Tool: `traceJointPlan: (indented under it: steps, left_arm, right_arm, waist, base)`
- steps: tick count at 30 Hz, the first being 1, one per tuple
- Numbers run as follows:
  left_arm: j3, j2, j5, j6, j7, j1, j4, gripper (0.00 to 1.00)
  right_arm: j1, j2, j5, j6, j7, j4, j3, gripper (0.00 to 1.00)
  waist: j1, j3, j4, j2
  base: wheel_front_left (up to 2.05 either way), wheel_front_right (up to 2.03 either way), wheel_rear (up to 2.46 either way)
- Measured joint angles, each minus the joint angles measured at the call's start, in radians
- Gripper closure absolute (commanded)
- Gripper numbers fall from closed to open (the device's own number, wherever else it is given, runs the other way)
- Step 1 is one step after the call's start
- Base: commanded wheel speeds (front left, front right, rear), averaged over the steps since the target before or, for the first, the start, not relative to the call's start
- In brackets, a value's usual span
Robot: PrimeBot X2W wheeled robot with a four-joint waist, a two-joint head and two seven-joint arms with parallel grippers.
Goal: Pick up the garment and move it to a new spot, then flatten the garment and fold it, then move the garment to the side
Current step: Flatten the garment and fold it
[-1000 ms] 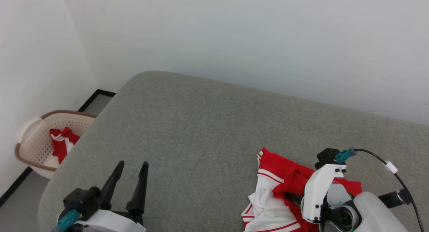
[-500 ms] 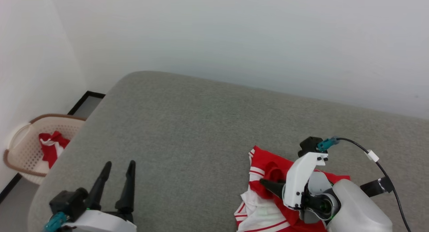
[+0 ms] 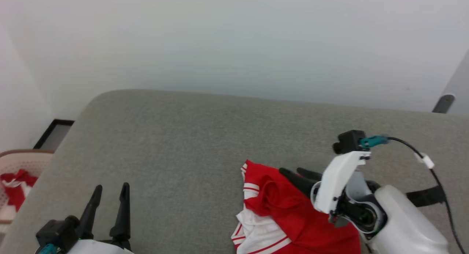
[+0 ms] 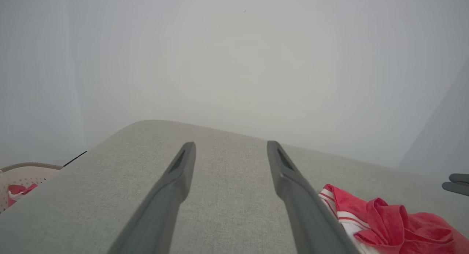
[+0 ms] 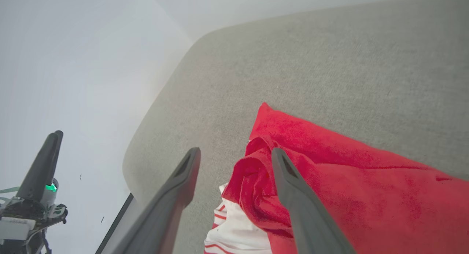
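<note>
right gripper (image 3: 290, 169) open over crumpled garment (image 3: 289, 217), left gripper (image 3: 111, 186) open too; risk: pinching bunched layers, flattening fails.

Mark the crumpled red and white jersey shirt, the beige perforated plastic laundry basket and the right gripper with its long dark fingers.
red and white jersey shirt (image 3: 293, 217): head view, red body cloth.
beige laundry basket (image 3: 27, 161): head view, perforated wall.
right gripper (image 3: 291, 169): head view, midway between its fingertips.

Grey cushion (image 4: 91, 195) below left tool (image 4: 231, 144), fingers (image 4: 172, 188) wide apart; crumpled red garment (image 4: 399, 221) lower right; basket (image 4: 25, 172) far left.
</note>
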Motion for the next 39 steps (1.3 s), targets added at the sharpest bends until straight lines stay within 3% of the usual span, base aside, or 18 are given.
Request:
traceJointPlan:
  steps: [13,22,28,39]
  left_arm:
    - [0.029,-0.014,0.047,0.0,0.0,0.03,-0.018,0.0]
    - [0.063,-0.02,0.091,0.0,0.0,0.07,-0.033,0.0]
    - [0.071,-0.015,0.102,0.0,0.0,0.089,-0.046,0.0]
    - [0.086,0.002,0.128,0.0,0.0,0.118,-0.066,0.0]
  right_arm:
    - [0.115,-0.2,-0.019,0.0,-0.262,-0.14,0.002,0.0]
    - [0.196,-0.303,-0.09,0.0,-0.52,-0.164,-0.048,0.0]
    - [0.262,-0.332,-0.127,0.0,-0.63,-0.162,-0.092,0.0]
    - [0.388,-0.329,-0.227,0.0,-0.687,-0.189,-0.206,0.0]
  waist:
    - [0.0,-0.01,-0.096,0.0]
    - [0.0,-0.016,-0.153,0.0]
    - [0.0,-0.019,-0.181,0.0]
    - [0.0,-0.026,-0.194,0.0]
  base:
    - [0.0,0.0,0.0]
    - [0.0,0.0,0.0]
    - [0.0,0.0,0.0]
    - [0.0,0.0,0.0]
